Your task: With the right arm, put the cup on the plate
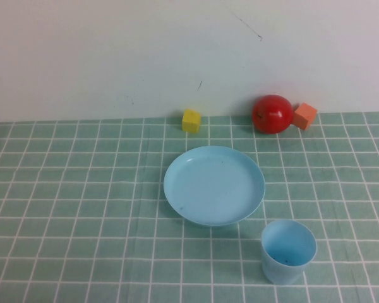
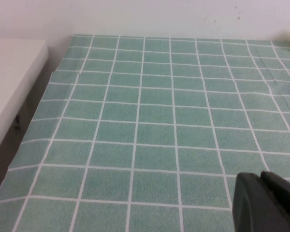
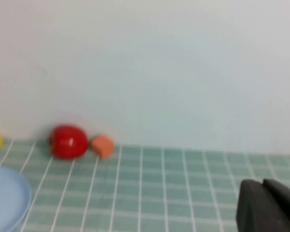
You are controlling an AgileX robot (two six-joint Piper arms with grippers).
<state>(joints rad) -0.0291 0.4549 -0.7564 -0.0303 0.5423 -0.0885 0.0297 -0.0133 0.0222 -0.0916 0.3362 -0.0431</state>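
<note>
Cup (image 1: pixel 288 251) stands upright on the surface (image 1: pixel 82 208) just beside the plate (image 1: pixel 213 185), untouched; right gripper (image 3: pixel 268 205) and left gripper (image 2: pixel 266 203) sit back, jaws shut and empty.

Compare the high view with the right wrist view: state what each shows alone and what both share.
Only the high view shows the cup, standing upright off the plate, and the whole plate. Only the right wrist view shows the right gripper, low at the frame's edge. Both show the red ball, orange block, yellow block and checked tablecloth. The left gripper appears only in the left wrist view.
</note>
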